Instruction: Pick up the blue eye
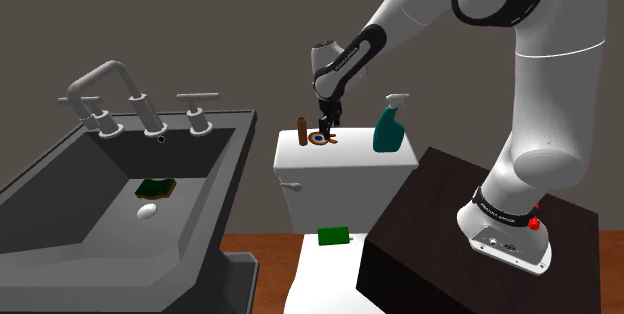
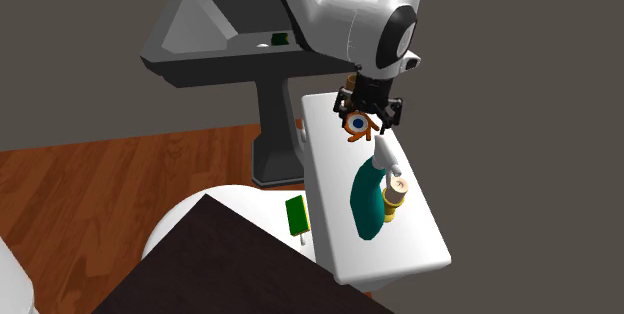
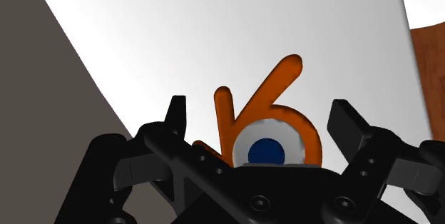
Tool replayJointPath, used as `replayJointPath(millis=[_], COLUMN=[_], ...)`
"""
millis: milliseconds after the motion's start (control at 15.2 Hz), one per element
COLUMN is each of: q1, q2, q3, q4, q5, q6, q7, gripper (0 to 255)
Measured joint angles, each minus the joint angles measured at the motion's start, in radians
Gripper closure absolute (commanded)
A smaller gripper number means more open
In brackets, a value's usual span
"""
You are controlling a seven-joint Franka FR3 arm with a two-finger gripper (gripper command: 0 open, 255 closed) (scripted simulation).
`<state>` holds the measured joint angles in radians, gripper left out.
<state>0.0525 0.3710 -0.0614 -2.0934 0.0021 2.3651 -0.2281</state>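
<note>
Eye [image 3: 267, 146] lies on tank lid [image 1: 350, 158]. Gripper [image 3: 262, 113] low over lid, fingers spread astride eye, no contact seen. Step: pre-grasp. Next, judged: descend slightly, close sq. on eye.

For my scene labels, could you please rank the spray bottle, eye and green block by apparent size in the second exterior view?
Largest: teal spray bottle.
Blue eye and green block look alike; the gripper partly hides the eye.
</note>
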Motion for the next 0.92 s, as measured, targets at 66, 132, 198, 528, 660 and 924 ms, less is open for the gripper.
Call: replayJointPath(millis=[66,132,198,528,660,924], q1=[-0.001,-0.001,-0.002,-0.002,-0.002,-0.002], q2=[0.008,0.020,0.030,0.057,0.058,0.058], q3=[0.000,0.000,0.001,0.002,0.002,0.002], q4=[-0.003,-0.001,-0.001,-0.001,-0.001,-0.001], q5=[0.000,0.001,0.002,0.004,0.004,0.004], q6=[0.011,0.021,0.030,0.058,0.059,0.059], q7=[-0.001,-0.002,-0.002,-0.002,-0.002,-0.002], gripper=[0,0,0,255,255,255])
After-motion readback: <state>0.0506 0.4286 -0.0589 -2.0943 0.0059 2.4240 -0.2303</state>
